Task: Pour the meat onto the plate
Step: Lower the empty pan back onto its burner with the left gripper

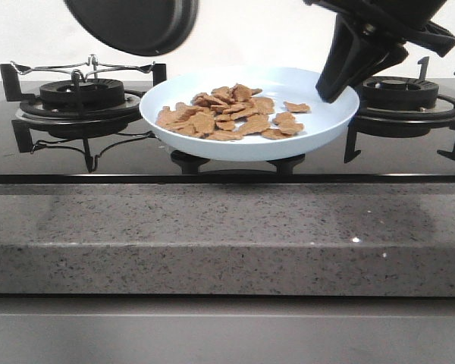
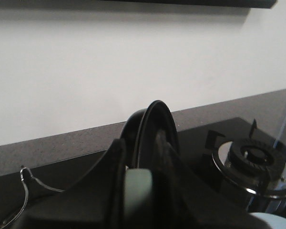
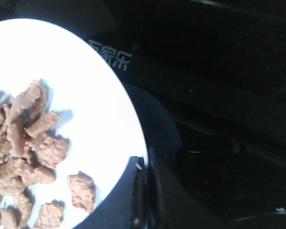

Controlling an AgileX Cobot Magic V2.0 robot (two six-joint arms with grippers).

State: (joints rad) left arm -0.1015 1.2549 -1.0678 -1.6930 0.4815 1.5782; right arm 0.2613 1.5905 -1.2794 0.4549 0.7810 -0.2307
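The pale-blue plate [image 1: 235, 148] hangs level above the middle of the stove, and the orange-brown meat [image 1: 227, 114] lies in a loose pile on it. My right gripper [image 1: 330, 91] is shut on the plate's right rim. In the right wrist view the plate [image 3: 95, 95], the meat [image 3: 28, 143] and that gripper [image 3: 144, 191] on the rim show. The black frying pan [image 1: 136, 23] is held high at the upper left, tilted. In the left wrist view my left gripper [image 2: 143, 191] is shut on the pan [image 2: 155, 129], seen edge-on. The left gripper is out of the front view.
A left burner with pan supports [image 1: 76, 95] and a right burner [image 1: 400, 95] flank the plate on the black glass hob. The right burner also shows in the left wrist view [image 2: 255, 162]. A speckled grey counter edge [image 1: 227, 235] runs along the front. A white wall is behind.
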